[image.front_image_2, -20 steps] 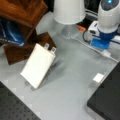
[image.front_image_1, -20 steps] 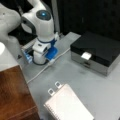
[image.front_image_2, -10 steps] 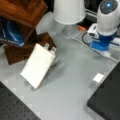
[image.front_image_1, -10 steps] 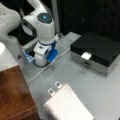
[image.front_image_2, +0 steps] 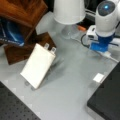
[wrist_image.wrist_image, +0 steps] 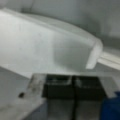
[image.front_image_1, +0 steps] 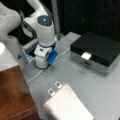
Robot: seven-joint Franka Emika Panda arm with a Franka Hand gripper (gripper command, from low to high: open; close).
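Gripper (wrist_image.wrist_image: 73,87) is showing its two dark pads (wrist_image.wrist_image: 58,87) pressed together in the wrist view, with only a thin seam running between them and nothing clamped there. In both front views the fingertips are hiding under the arm's white wrist (image.front_image_1: 42,53) (image.front_image_2: 106,17), which is pointing straight down and sitting low over the grey table (image.front_image_1: 82,82) (image.front_image_2: 72,82), toward a front view's left (image.front_image_1: 42,53).

Nearest to it, the white cable (image.front_image_1: 37,75) (image.front_image_2: 110,55) is lying flat on the table. In a front view its long axis is running on a slant from lower left (image.front_image_1: 37,75) up to the right, and its middle stretch is disappearing behind the wrist. A pale strip at the wrist view's right edge may be that same cable; I cannot tell. Most of the wrist view is being filled by a large white shape (wrist_image.wrist_image: 45,47) that is too blurred to name.

Just beside the wrist a blue block (image.front_image_1: 52,56) (image.front_image_2: 100,46) is showing, its corner cut off at the wrist view's lower right (wrist_image.wrist_image: 110,107). Well apart from the gripper, a white pad (image.front_image_1: 68,105) (image.front_image_2: 37,65) with two clips is lying tilted, partly cut off at a front view's bottom (image.front_image_1: 68,105). A black box (image.front_image_1: 100,50) is sitting at that view's right, also well apart
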